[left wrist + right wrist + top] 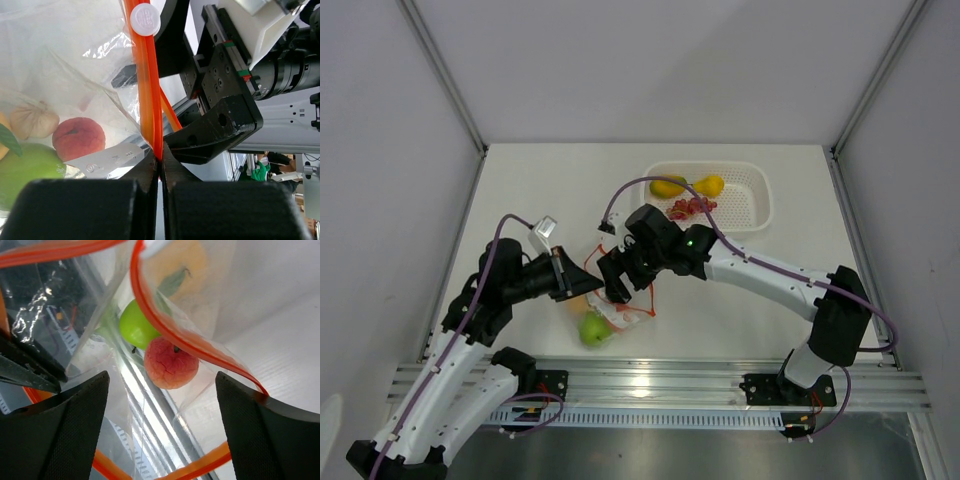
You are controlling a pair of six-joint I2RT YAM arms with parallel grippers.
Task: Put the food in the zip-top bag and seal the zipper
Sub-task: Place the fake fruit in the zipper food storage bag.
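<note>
Now, L gripper is clamped tight on the zipper, w/ the zip-top bag spread just past its fingertips, green apple & peach inside. R gripper stands wide apart, holding nothing, bag mouth btwn its fingers. Well beyond it, to the right, sits the basket w/ grapes.

Your top cam: high overhead, looks down on whole bench. Wrist cams v. close; all share zip-top bag.
</note>
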